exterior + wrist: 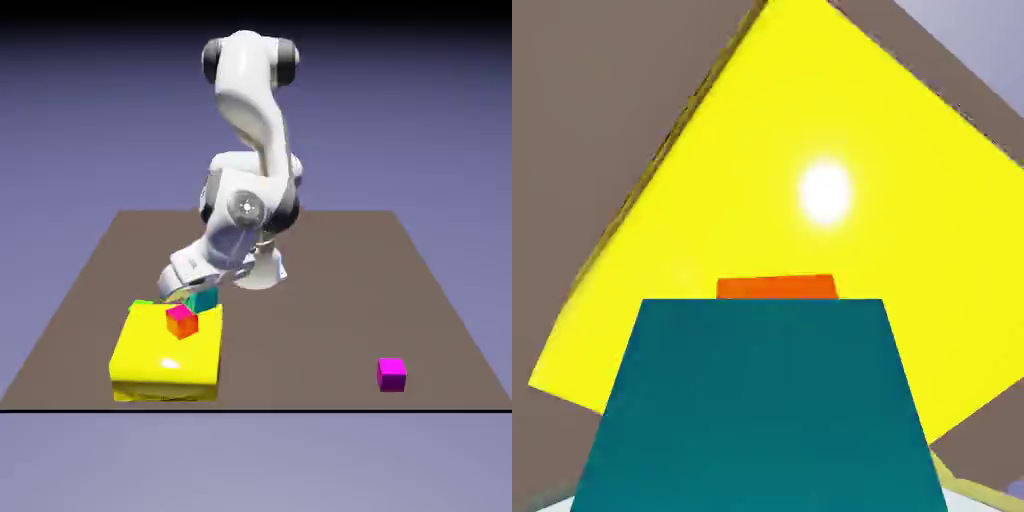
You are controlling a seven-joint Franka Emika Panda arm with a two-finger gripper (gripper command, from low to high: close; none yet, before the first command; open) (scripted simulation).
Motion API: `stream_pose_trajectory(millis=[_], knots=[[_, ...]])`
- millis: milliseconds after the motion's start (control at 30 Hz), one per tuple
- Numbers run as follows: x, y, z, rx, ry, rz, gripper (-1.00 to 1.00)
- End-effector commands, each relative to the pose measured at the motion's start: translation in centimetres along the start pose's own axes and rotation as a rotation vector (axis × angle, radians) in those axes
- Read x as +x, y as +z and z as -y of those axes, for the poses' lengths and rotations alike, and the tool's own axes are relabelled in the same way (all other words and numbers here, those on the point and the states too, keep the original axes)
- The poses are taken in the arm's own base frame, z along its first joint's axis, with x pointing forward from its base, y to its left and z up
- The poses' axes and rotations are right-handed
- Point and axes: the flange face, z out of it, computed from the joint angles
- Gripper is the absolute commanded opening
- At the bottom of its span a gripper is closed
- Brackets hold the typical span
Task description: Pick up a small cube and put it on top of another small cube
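Note:
The small cyan cube hangs in my gripper, which is shut on it just above the far edge of the big yellow block. In the hand view the cyan cube fills the lower middle and hides both fingertips. The other small cube, red-orange with a pink top, rests on the yellow block just in front of and below the cyan one. Only a thin strip of this red-orange cube shows past the cyan cube's top edge in the hand view.
A magenta-purple cube lies on the brown table near the front, at the exterior view's right. The yellow block sits near the table's front edge at the exterior view's left.

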Motion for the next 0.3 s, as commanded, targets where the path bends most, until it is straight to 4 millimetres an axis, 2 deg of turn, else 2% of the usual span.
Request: stream_pose_trajectory(millis=[0,133,167,200,267], knots=[[0.0,-0.1,0.2,-0.004,-0.005,-0.003,-1.00],[0.8,6.6,1.0,-0.005,-0.005,-0.003,-1.00],[0.8,6.6,1.0,-0.005,-0.005,-0.003,1.00],[0.8,6.6,1.0,-0.005,-0.005,-0.003,1.00],[0.5,3.1,0.5,-0.006,-0.004,-0.003,1.00]])
